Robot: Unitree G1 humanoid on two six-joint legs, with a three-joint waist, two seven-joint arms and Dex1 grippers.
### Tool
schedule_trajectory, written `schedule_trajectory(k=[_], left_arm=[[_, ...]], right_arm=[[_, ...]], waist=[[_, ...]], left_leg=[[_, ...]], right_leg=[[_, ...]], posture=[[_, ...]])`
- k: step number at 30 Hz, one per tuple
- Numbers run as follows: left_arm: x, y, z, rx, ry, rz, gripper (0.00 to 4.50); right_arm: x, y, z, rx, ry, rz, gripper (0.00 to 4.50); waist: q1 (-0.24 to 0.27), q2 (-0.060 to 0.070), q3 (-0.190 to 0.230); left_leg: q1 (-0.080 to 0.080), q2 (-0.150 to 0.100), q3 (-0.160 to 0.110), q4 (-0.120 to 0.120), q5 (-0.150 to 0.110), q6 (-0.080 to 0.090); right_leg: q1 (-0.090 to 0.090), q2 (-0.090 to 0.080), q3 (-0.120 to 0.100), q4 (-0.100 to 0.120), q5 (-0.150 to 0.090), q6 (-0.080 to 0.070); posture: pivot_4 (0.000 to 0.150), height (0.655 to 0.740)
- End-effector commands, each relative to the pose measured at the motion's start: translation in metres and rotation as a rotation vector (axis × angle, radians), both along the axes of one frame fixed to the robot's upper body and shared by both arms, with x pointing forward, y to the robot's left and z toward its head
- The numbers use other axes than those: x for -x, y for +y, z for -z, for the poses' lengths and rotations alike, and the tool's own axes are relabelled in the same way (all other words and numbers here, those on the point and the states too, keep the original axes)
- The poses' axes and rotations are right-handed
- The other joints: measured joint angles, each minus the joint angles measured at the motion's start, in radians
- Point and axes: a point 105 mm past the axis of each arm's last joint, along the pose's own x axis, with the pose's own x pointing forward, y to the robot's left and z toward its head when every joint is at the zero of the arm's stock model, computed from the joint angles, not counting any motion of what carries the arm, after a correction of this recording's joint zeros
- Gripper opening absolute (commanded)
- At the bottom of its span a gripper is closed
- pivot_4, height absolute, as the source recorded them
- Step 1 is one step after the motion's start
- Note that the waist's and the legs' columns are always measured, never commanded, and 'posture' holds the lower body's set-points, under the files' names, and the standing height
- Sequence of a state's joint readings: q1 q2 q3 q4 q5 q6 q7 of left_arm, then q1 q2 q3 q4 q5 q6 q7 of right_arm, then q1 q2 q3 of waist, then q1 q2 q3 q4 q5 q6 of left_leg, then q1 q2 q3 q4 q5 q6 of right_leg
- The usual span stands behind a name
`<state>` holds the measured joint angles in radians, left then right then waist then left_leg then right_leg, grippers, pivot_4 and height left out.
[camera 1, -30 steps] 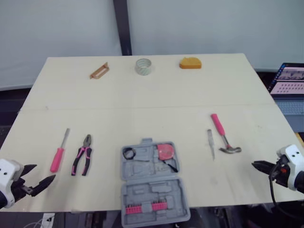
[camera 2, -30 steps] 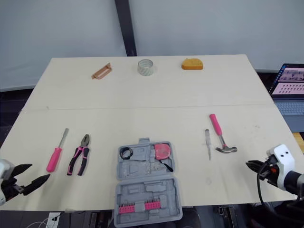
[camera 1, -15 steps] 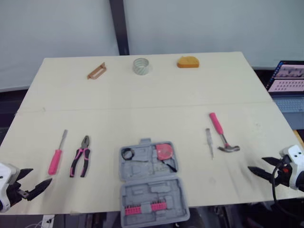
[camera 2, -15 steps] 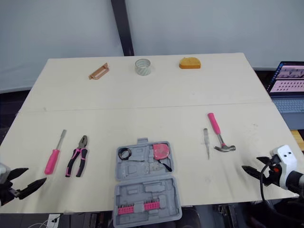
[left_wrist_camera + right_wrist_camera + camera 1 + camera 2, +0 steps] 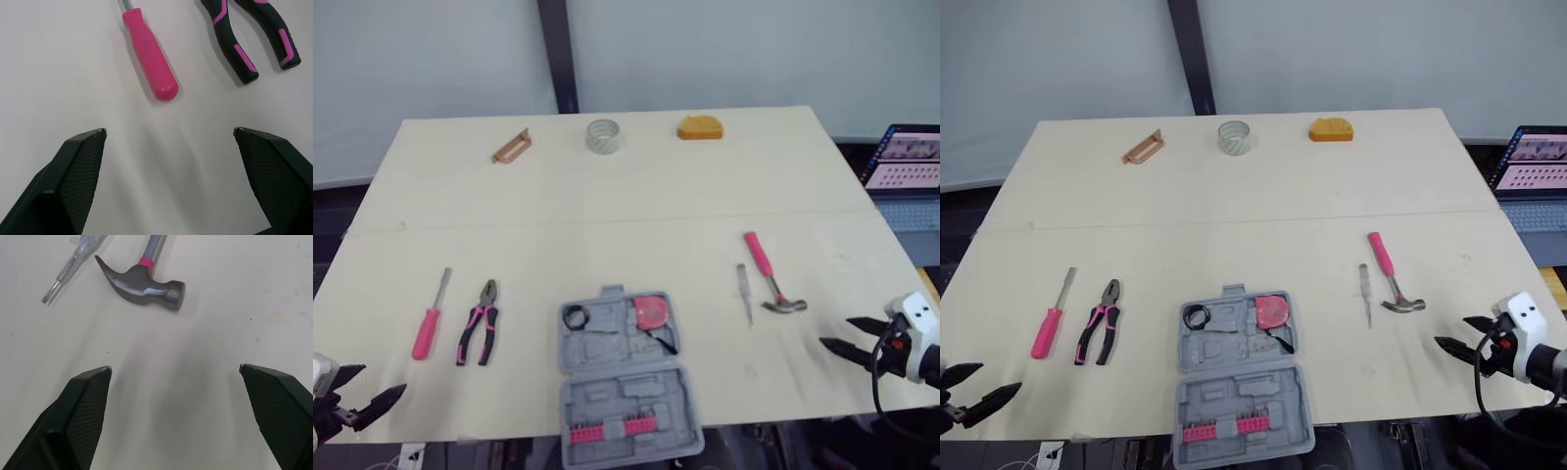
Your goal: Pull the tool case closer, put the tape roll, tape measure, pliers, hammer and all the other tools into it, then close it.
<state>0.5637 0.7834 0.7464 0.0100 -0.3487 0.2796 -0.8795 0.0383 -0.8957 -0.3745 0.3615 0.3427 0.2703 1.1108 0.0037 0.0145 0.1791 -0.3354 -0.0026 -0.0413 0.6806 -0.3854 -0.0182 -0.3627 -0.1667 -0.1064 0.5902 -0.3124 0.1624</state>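
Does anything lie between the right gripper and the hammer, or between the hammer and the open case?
Nothing visible lies between the right gripper and the hammer: only bare table, and the fingers are open. Between the hammer and the tool case, a slim grey screwdriver lies beside the hammer, on the case's side.

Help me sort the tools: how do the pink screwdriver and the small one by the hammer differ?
The pink screwdriver has a thick pink handle; the small screwdriver is slim and greyish. The pink screwdriver's blade points away from the robot, the small screwdriver's toward it. Both lie flat on the table.
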Motion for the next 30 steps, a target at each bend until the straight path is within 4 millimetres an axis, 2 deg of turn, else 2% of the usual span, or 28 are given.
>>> schedule_trajectory(k=[1, 4, 12, 18, 20, 25, 30], left_arm=[[-0.003, -0.002, -0.013, -0.010, -0.057, 0.002, 4.50], [-0.009, -0.009, -0.019, 0.000, -0.094, 0.018, 4.50], [-0.036, -0.052, -0.028, 0.118, -0.216, 0.032, 4.50], [-0.065, -0.110, -0.009, 0.235, -0.282, -0.071, 4.50], [-0.075, -0.124, -0.005, 0.229, -0.294, -0.107, 4.50], [-0.098, -0.124, -0.007, 0.217, -0.363, -0.304, 4.50], [-0.102, -0.121, -0.002, 0.160, -0.337, -0.363, 4.50]], right_arm=[[-0.006, 0.020, -0.026, -0.030, -0.067, -0.097, 4.43], [-0.009, 0.038, -0.037, -0.053, -0.089, -0.167, 4.43], [-0.013, 0.104, -0.064, -0.109, -0.145, -0.395, 4.43], [-0.020, 0.179, -0.090, -0.125, -0.226, -0.646, 4.43], [-0.022, 0.200, -0.100, -0.125, -0.254, -0.726, 4.43], [-0.023, 0.236, -0.116, -0.111, -0.297, -0.898, 4.43], [-0.028, 0.250, -0.125, -0.095, -0.315, -0.989, 4.43]], waist=[[-0.002, 0.001, 0.001], [-0.002, 0.001, 0.001], [0.001, 0.001, 0.002], [0.007, -0.001, 0.003], [0.010, -0.002, 0.004], [0.022, -0.003, 0.004], [0.020, -0.003, 0.004]], left_leg=[[0.000, 0.000, 0.000, 0.000, 0.000, 0.000], [0.000, 0.000, 0.000, 0.000, 0.000, 0.000], [0.000, 0.001, -0.001, 0.000, 0.000, 0.000], [0.000, 0.000, -0.001, 0.002, 0.000, -0.001], [0.000, 0.000, -0.002, 0.002, 0.000, -0.001], [0.000, 0.000, -0.002, 0.003, 0.000, -0.001], [-0.001, 0.000, -0.002, 0.004, 0.000, -0.001]], right_leg=[[0.000, 0.000, 0.000, 0.000, 0.000, 0.000], [0.000, 0.000, 0.000, 0.000, 0.000, 0.000], [0.000, 0.000, 0.000, 0.000, 0.000, 0.000], [0.001, 0.000, 0.001, 0.001, 0.001, 0.002], [0.001, 0.000, 0.001, 0.001, 0.001, 0.002], [0.000, 0.001, 0.001, 0.001, 0.001, 0.002], [0.000, 0.001, 0.000, 0.000, 0.001, 0.002]], posture=[[0.150, 0.7400], [0.150, 0.7400], [0.150, 0.7400], [0.150, 0.7400], [0.150, 0.7400], [0.150, 0.7400], [0.150, 0.7400]])
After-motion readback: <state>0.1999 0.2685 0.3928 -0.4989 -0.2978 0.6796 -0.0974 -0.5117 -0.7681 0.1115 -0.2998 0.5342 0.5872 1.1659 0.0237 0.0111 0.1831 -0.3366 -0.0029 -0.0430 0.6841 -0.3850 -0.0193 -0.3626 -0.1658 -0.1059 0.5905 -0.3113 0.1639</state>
